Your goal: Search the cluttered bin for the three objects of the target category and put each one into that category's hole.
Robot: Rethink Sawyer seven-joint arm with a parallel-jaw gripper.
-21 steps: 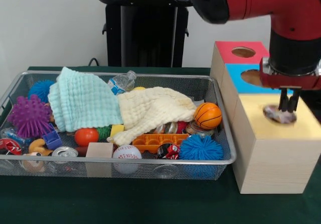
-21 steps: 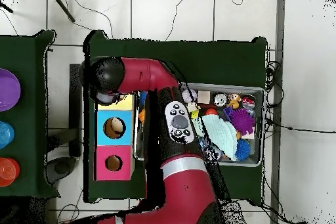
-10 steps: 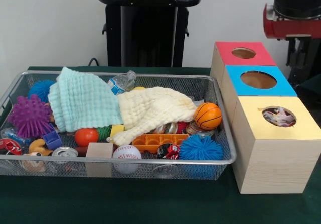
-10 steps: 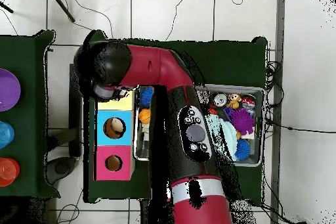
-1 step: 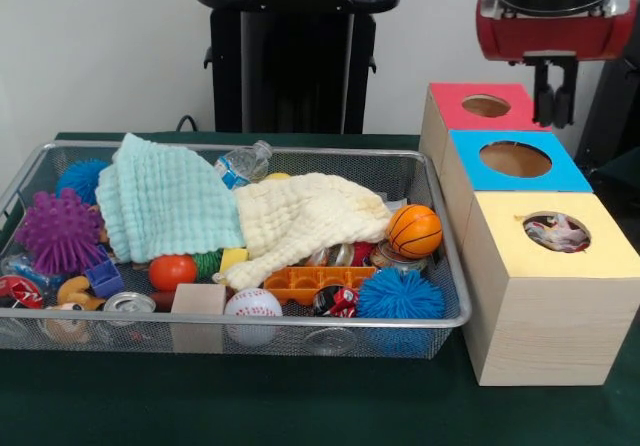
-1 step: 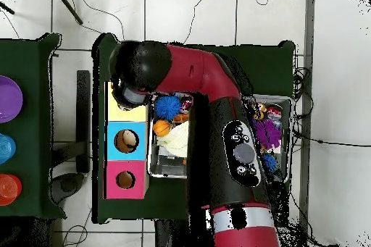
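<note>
The gripper hung high above the row of wooden boxes, its two short jaws close together with only a slim gap between them and nothing held, which suited an arm free to travel. Farthest from the camera sat the red-topped box, with the blue-topped box next to it and nearer the camera; neither hole showed anything inside from the front. Nearest the camera and below the jaws stood the yellow-topped box, and a crumpled wrapper-like object lay in its hole, so that box was probably the target category's and one item seemed delivered. Far down and off to the side of the jaws, the wire bin rested on the green counter, pressed close against the boxes, likely to keep each carry short. A pale green cloth and a cream cloth were draped over the middle of the heap, hiding whatever lay beneath, so a search would probably need them lifted aside. Nearest the jaws' side of the bin sat a small basketball and a blue spiky ball.
</note>
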